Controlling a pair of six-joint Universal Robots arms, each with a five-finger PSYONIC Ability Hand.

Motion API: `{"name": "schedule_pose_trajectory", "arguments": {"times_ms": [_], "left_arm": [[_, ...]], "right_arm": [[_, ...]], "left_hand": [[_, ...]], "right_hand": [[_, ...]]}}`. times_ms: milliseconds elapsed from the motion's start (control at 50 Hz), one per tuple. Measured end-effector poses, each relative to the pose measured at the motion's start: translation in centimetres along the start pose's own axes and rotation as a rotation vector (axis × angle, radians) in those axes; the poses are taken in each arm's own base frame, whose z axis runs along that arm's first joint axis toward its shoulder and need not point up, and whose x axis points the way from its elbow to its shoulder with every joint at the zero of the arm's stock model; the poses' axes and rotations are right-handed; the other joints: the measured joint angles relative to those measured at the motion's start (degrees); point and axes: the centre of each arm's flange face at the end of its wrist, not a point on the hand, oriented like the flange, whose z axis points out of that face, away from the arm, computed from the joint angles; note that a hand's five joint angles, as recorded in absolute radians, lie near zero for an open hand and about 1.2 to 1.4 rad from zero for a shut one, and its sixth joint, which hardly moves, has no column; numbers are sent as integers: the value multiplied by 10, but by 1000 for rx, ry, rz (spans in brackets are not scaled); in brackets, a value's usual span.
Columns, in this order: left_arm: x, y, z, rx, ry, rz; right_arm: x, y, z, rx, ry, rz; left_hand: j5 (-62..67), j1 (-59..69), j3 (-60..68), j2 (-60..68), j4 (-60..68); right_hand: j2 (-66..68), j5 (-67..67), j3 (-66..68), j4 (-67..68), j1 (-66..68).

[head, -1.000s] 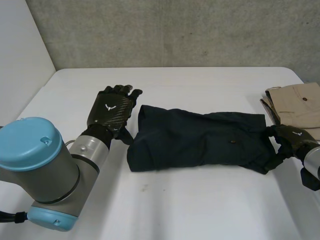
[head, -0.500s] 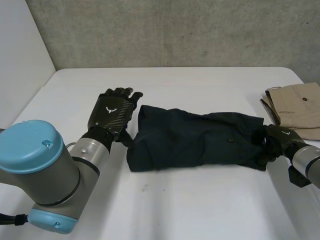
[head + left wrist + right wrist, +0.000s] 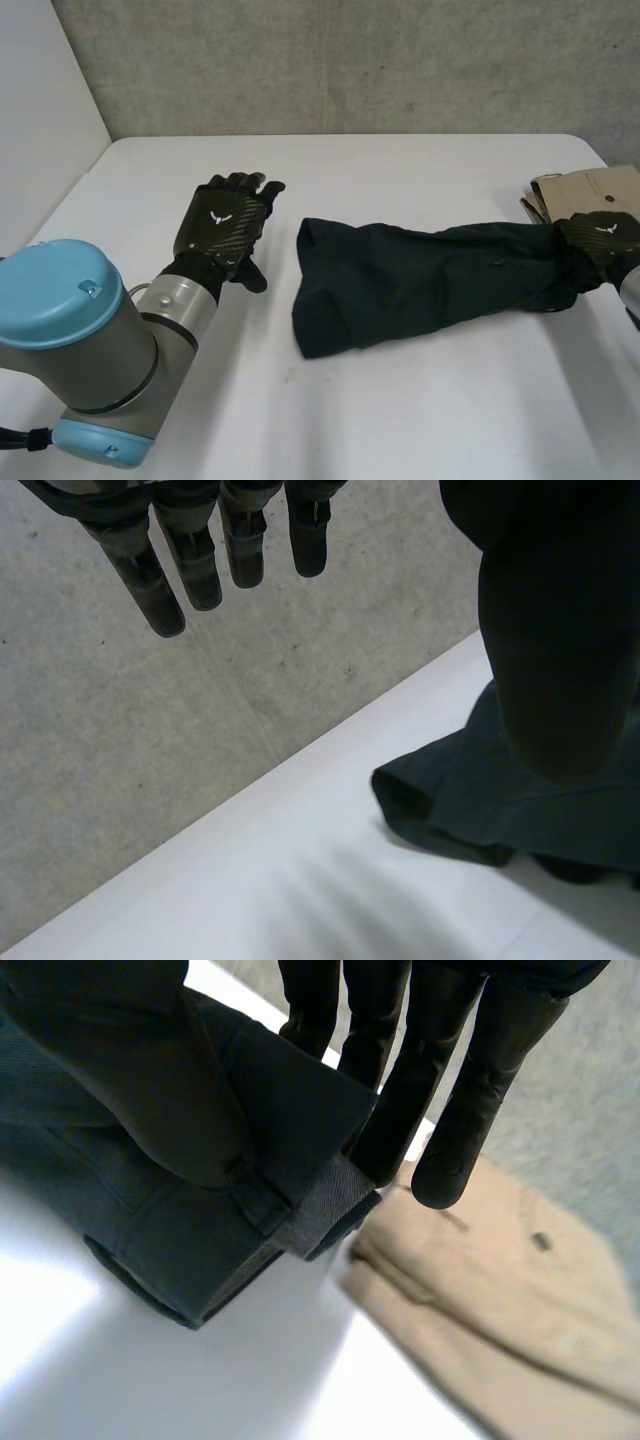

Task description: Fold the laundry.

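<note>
The table [image 3: 400,420] is showing plain white all over. The trousers [image 3: 420,280] across its middle are looking dark navy, close to black and unpatterned, with a paler grey weave showing at a turned hem [image 3: 325,1200]. The folded cloth [image 3: 590,195] at the right edge is showing tan, with one small dark button [image 3: 611,198]. The left hand [image 3: 222,225] and the right hand [image 3: 603,238] are both gleaming black, each wearing a small white emblem on its back. The left arm [image 3: 105,350] is showing grey with light-blue caps. The wall [image 3: 350,60] behind is looking mottled grey.
</note>
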Motion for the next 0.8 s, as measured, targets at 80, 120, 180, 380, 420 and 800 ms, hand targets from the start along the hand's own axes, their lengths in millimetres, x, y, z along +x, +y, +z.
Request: {"name": "schedule_pose_trajectory", "arguments": {"times_ms": [80,120,180,380,420,800], "left_arm": [[0,-2,1,7,-2,0],[-1,-3,2,13,-4,0],[-1,-6,4,23,-7,-1],[-7,-17,12,76,-43,-17],[-8,-17,12,79,-54,-23],[-19,-30,24,115,-141,-45]], "right_arm": [[-14,-23,-1,38,16,-177],[-29,-39,-3,83,5,-245],[-53,-62,-8,157,-27,-315],[-189,-109,-49,464,-350,-595],[-222,-100,-61,502,-458,-652],[-210,-108,-55,336,-565,-170]], "left_hand": [[0,0,0,0,0],[0,0,0,0,0],[0,0,0,0,0],[0,0,0,0,0],[0,0,0,0,0],[0,0,0,0,0]], "right_hand": [[0,2,8,0,0],[0,5,11,1,0],[2,5,14,1,8],[2,21,15,1,30],[2,23,15,1,30],[-550,-505,-533,-548,-406]]}}
